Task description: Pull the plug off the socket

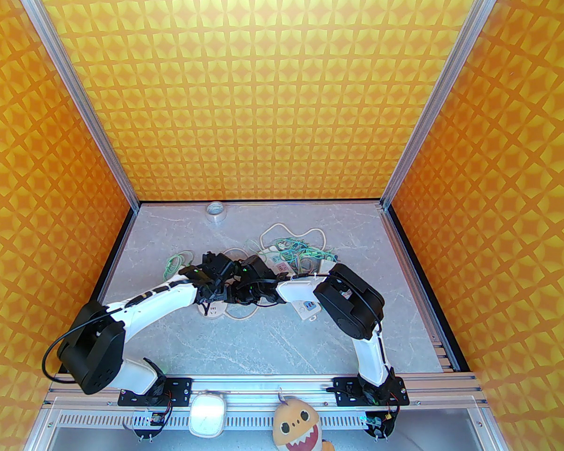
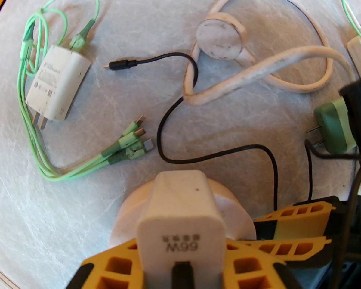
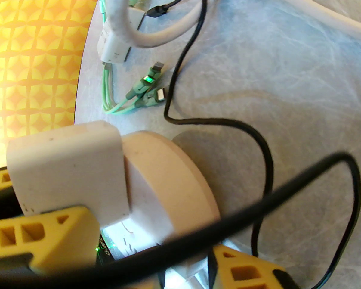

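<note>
A white block-shaped plug (image 2: 180, 218) marked 66W sits pressed into a round white socket (image 2: 124, 218). My left gripper (image 2: 180, 251) is shut on the plug, one yellow finger on each side of it. The right wrist view has the plug (image 3: 66, 167) flush against the socket disc (image 3: 168, 179), with my right gripper (image 3: 144, 245) shut on the disc. Its yellow fingers (image 2: 294, 218) reach in from the right in the left wrist view. From above, both grippers meet at mid-table over the socket (image 1: 212, 310).
A white charger (image 2: 57, 83) with green cables lies to the left, and a green plug (image 2: 334, 128) to the right. A thin black cable (image 2: 168, 149) and a thick white cord (image 2: 258, 71) loop across the table. A tape roll (image 1: 215, 210) stands by the back wall.
</note>
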Controlling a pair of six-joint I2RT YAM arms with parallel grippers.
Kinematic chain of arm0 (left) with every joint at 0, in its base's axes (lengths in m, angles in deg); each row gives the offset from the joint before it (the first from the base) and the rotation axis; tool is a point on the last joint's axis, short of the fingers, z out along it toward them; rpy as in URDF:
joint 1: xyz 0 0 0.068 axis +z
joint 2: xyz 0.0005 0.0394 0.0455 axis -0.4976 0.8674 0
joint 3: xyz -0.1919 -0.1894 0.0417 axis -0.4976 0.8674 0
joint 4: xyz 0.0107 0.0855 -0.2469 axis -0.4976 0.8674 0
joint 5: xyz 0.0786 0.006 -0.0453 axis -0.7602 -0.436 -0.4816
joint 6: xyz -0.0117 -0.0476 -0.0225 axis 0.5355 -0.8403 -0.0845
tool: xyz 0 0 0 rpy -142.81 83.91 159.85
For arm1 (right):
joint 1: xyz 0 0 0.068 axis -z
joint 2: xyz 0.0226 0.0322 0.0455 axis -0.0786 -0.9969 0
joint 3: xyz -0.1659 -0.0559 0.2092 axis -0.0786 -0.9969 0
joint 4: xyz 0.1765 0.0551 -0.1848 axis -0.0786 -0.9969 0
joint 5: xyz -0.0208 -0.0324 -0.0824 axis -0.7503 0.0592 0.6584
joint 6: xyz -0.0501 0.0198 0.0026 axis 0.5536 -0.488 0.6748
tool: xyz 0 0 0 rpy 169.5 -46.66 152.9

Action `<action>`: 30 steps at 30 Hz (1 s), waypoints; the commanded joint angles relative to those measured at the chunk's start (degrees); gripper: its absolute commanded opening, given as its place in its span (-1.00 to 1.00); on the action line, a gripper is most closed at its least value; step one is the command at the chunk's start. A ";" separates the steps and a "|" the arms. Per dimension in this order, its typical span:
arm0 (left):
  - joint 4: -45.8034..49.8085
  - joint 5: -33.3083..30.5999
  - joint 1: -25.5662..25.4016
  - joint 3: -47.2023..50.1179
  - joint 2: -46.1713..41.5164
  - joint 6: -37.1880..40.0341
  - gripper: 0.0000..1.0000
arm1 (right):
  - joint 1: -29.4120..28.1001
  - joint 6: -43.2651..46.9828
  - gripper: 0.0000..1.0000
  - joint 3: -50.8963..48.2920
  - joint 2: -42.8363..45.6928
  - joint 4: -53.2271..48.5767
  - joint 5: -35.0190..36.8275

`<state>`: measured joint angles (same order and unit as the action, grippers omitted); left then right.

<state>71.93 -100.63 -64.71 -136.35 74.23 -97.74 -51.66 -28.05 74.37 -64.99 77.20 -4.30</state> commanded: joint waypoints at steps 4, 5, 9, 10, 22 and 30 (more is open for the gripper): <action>-4.66 7.00 0.58 -0.52 -5.28 -1.65 -0.81 | 0.05 0.96 -0.40 -1.40 -3.89 -7.29 8.79; -4.29 6.86 0.35 -0.82 -4.97 -1.27 -0.81 | 0.05 0.94 -0.40 -1.35 -3.92 -7.32 8.78; -1.88 3.05 -1.33 -2.50 -3.26 -0.45 -0.81 | 0.05 0.94 -0.40 -1.25 -4.01 -7.33 8.86; -1.09 2.19 -1.80 -3.03 -2.52 -0.51 -0.81 | 0.05 0.94 -0.40 -1.24 -4.02 -7.41 8.86; 2.20 -5.13 -7.19 -6.47 2.90 -1.10 -0.85 | -0.04 1.02 -0.39 -0.95 -4.41 -8.00 8.90; -0.96 0.33 -3.37 -3.14 -2.89 -1.98 -0.85 | -0.05 1.11 -0.39 -0.89 -4.41 -8.20 9.04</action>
<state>75.12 -106.25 -68.62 -138.78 76.66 -98.51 -51.97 -28.02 74.61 -64.99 76.54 -3.64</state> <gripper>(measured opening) 0.289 0.304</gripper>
